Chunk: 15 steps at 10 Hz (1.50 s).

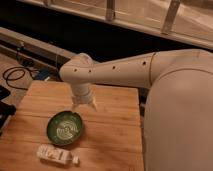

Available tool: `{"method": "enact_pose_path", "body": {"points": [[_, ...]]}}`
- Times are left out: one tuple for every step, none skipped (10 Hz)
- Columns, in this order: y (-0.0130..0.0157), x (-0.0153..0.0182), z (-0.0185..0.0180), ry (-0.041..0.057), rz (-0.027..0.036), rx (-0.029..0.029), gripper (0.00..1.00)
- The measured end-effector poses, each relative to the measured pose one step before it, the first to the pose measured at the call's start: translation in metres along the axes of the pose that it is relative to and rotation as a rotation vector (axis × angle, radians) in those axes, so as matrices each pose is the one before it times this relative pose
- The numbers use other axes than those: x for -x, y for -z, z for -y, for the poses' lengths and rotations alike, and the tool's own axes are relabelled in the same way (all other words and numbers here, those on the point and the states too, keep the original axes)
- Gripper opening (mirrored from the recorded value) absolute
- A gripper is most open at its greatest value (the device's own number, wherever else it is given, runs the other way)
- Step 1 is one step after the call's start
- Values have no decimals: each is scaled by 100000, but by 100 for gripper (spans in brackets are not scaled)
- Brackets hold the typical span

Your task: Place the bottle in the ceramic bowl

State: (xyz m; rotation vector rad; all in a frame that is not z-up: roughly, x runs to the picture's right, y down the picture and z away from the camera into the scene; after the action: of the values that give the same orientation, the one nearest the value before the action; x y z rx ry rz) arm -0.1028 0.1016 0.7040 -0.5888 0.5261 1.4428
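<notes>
The bottle (56,154) is whitish with a pale label and a small white cap pointing right. It lies on its side on the wooden table (115,130) near the front edge. The ceramic bowl (65,127) is dark green with a paler swirl inside, and it sits just behind the bottle. My gripper (84,104) hangs from the white arm above the table, just behind and to the right of the bowl's rim. It holds nothing that I can see.
The white arm (130,72) reaches in from the large white robot body (180,115) on the right. A black cable (15,76) lies on the floor to the left. A dark object (5,107) sits at the table's left edge.
</notes>
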Motion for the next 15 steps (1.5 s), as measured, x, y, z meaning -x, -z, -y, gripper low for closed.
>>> {"method": "enact_pose_path", "body": {"points": [[0, 0, 36, -62, -5, -5, 65], [-31, -36, 2, 68, -32, 93, 65], [-131, -74, 33, 1531, 225, -255, 65], [-383, -461, -442, 5156, -44, -339, 65], [-325, -583, -931, 6290, 376, 320, 65], [-351, -1085, -1510, 8238, 440, 548, 65], [-187, -838, -1509, 7053, 772, 676, 65], [-287, -1068, -2787, 11285, 1336, 1747, 65], [-328, -609, -1892, 7461, 488, 1487, 65], [-414, -454, -1487, 5466, 112, 1788, 65], [-532, -676, -1559, 3259, -702, 1920, 65], [-256, -301, -1016, 1007, -451, 1271, 65], [-15, -102, 274, -249, -384, -737, 65], [36, -39, 137, -415, -13, -50, 65], [-7, 33, -122, 173, 35, 95, 65]]}}
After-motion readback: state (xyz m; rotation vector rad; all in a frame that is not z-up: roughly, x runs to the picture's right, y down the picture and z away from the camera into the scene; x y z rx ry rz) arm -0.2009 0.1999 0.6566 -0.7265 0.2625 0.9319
